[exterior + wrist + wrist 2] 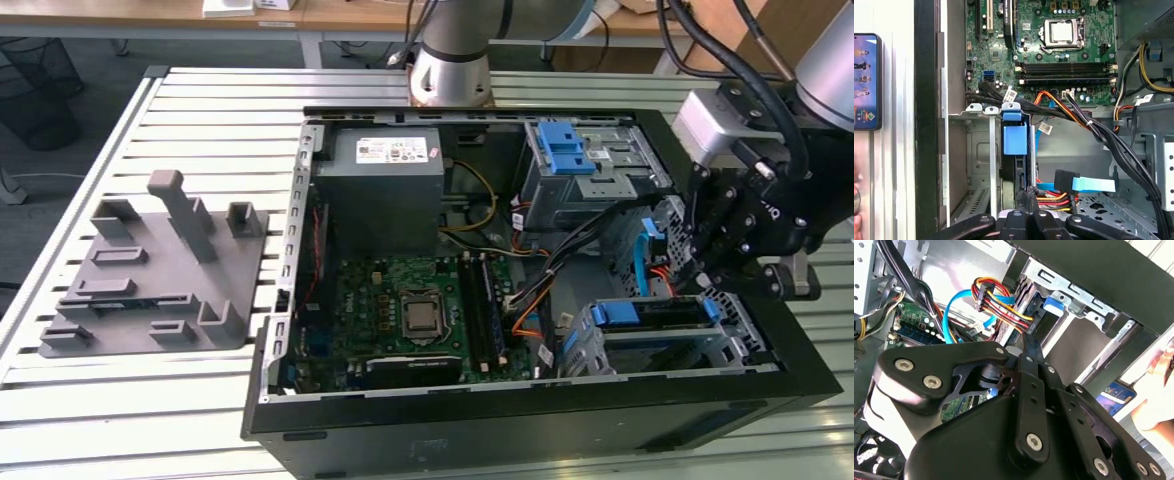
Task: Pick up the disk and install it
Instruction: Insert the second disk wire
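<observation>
Two black fingers [1030, 352] are lying pressed together tip to tip, gripping nothing, and they are pointing at the near end of the disk [1015, 145]. The disk is sitting inside the metal drive cage [979, 165] at a corner of the open computer case [534, 425] on the desk [160, 400], its blue frame showing. The fingertips are hovering just beside its end, though whether they are touching it cannot be told.
</observation>
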`<act>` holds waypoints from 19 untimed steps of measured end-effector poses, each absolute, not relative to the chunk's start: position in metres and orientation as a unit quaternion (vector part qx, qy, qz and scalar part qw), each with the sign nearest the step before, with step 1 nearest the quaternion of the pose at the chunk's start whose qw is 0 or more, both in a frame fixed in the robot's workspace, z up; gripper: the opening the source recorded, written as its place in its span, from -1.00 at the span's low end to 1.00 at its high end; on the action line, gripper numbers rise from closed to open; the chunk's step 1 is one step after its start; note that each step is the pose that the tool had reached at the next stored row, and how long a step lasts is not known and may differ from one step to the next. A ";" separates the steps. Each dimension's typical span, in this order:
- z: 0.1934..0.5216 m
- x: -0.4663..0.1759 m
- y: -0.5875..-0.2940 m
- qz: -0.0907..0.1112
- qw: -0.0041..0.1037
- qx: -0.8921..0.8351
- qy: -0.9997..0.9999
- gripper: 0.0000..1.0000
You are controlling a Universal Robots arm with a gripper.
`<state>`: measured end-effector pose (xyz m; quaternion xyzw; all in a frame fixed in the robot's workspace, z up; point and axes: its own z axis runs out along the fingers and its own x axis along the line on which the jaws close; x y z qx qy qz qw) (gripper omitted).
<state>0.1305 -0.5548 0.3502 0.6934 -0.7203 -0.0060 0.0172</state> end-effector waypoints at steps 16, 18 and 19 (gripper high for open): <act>0.372 0.110 -0.554 -0.006 0.017 0.693 -0.720 -0.79; 0.376 0.108 -0.554 -0.006 0.017 0.693 -0.720 -0.79; 0.379 0.107 -0.553 -0.006 0.017 0.693 -0.720 -0.79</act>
